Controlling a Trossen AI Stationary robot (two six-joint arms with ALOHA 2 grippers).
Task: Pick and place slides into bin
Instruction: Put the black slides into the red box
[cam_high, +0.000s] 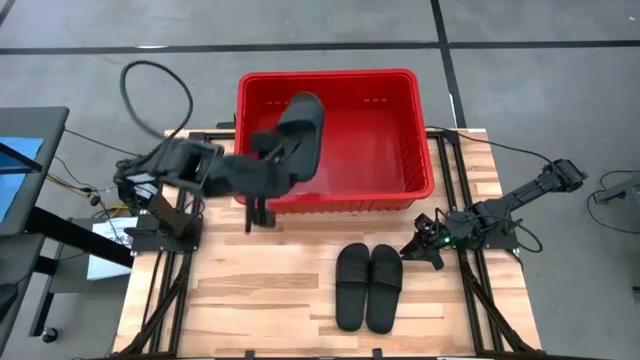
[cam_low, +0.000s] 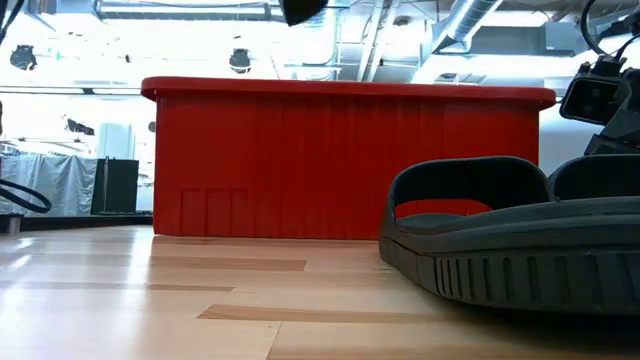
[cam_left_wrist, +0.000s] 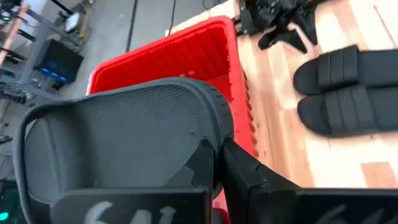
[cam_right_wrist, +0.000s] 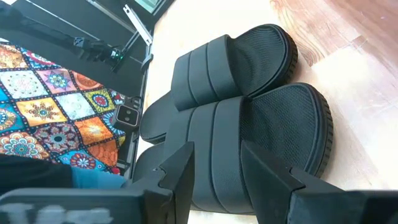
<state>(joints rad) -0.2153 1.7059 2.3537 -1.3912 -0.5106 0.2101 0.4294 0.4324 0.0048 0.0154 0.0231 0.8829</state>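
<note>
My left gripper (cam_high: 284, 152) is shut on one black slide (cam_high: 301, 122), which it holds over the near left part of the red bin (cam_high: 405, 130). The slide's tip shows at the top of the low view (cam_low: 300, 9). A pair of black slides (cam_high: 368, 287) lies side by side, soles down, on the wooden table in front of the bin. My right gripper (cam_high: 418, 246) is open just right of that pair, pointing at it, and its wrist view shows the pair (cam_right_wrist: 249, 118) beyond the open fingers. I see no other slide. My left gripper pinches the slide's side edge (cam_left_wrist: 214, 115) between its two fingers, one finger (cam_left_wrist: 204, 163) on the textured footbed and the other (cam_left_wrist: 249, 180) on the outer side. The fingers come from the table's left. The slide is lifted clear above the bin, tilted.
The bin (cam_low: 340, 160) stands at the table's far middle, its near wall facing the pair (cam_low: 520, 240). Bare wood lies left of the pair. Cables and a stand are off the table's left edge, and black frame rails run along both table sides.
</note>
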